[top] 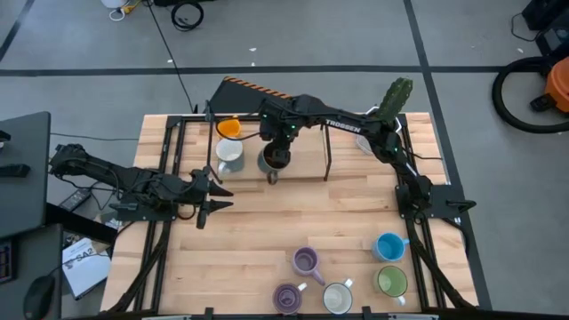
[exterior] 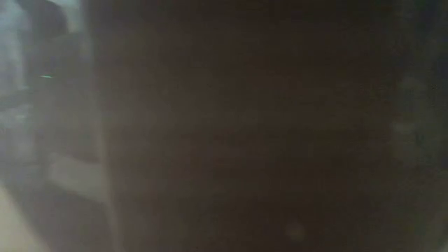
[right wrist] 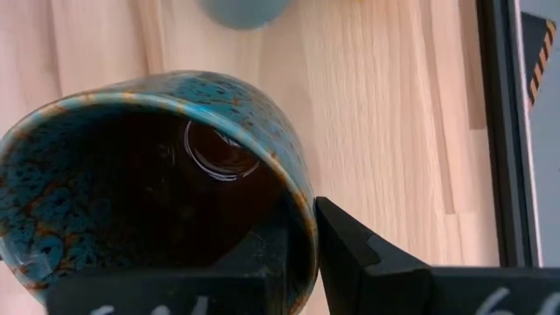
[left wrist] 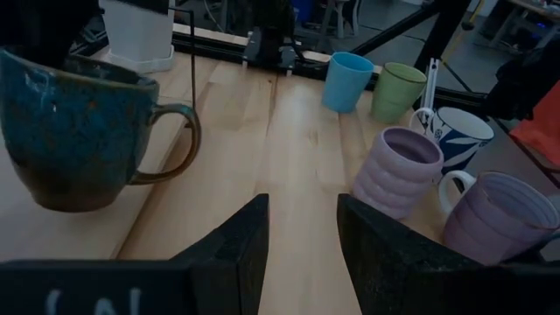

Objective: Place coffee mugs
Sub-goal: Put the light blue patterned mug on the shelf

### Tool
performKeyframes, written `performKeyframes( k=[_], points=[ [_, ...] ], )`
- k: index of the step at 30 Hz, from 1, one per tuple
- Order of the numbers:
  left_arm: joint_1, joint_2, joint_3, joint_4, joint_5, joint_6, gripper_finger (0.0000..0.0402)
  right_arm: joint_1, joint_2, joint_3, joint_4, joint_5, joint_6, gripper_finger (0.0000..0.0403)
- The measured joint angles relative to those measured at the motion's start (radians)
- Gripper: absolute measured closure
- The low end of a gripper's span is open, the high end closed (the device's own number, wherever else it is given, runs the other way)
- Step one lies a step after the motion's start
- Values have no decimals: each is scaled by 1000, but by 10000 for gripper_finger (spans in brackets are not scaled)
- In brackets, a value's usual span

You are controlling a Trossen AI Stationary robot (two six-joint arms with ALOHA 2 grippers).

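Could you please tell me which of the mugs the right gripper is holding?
The dark speckled mug, pinched at its rim by the right gripper; the other mugs stand free.

Take the dark speckled mug [top: 274, 160] as the mark. On its left stand a white mug [top: 229, 152] and an orange mug [top: 228, 128], with a small gap there. The right arm [top: 342, 124] stretches over it from the right, blocking from above. Toward the near edge, bare table [top: 267, 222] lies open. Beyond that, five mugs cluster: two purple mugs [top: 305, 260], another white mug [top: 337, 298], green mug [top: 391, 282], blue mug [top: 388, 246].
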Motion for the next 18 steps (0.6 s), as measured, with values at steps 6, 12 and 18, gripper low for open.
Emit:
performKeyframes(
  k=[6,12,18],
  points=[
    [0,0,0,0,0,0,260,-5,1,-3,6,19,2,357],
    [0,0,0,-1,0,0,260,-10,1,-3,-6,22,5,357],
    [0,0,0,-1,0,-4,260,-17,1,-3,-33,37,-19,357]
  ],
)
